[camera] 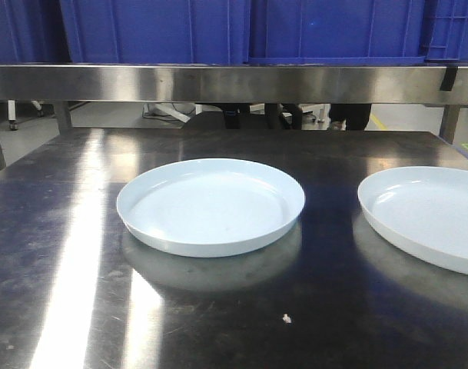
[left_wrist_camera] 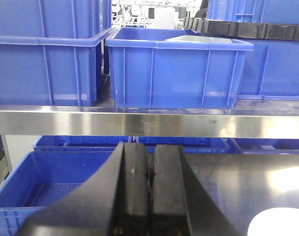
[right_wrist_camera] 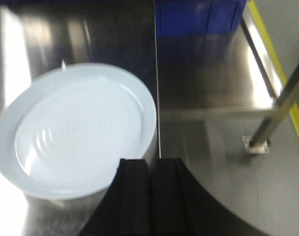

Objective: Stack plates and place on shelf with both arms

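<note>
On the dark steel desk (camera: 57,231), below a shelf (camera: 234,83) of blue crates (camera: 157,31), one plate (camera: 210,206) lies flat mid-desk and the other plate (camera: 429,215) sits apart to its right, unstacked, while my left end effector (left_wrist_camera: 149,152) and right end effector (right_wrist_camera: 150,164) both hang with fingers pressed together, holding nothing.

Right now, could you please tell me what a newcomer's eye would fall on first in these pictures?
Two things stand out on the dark, shiny steel table: the pale bluish-white centre plate and the matching right plate, apart from it and cut off by the frame's edge. Behind, blue plastic crates crowd the steel shelf. The left claw and right claw are both shut, empty.
</note>
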Controlling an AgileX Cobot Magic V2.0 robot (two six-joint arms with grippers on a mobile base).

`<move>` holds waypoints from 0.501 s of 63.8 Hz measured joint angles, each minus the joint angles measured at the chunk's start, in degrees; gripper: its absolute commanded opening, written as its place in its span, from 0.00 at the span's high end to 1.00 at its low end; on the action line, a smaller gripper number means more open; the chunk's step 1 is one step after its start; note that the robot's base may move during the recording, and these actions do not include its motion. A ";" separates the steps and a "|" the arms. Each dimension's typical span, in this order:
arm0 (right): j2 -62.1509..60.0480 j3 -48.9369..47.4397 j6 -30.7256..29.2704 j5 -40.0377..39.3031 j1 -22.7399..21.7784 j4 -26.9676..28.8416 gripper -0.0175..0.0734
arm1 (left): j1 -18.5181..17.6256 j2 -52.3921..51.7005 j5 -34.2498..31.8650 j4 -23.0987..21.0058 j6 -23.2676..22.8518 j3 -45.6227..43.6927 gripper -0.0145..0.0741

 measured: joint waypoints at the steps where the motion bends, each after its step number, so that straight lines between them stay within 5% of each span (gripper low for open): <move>1: 1.14 -0.40 0.00 0.80 0.00 0.14 0.75 | 0.00 0.00 0.00 0.00 0.00 0.00 0.75; 32: 32.93 -18.84 0.09 19.73 0.00 2.51 0.75 | 0.00 0.00 0.00 0.00 0.00 0.00 0.75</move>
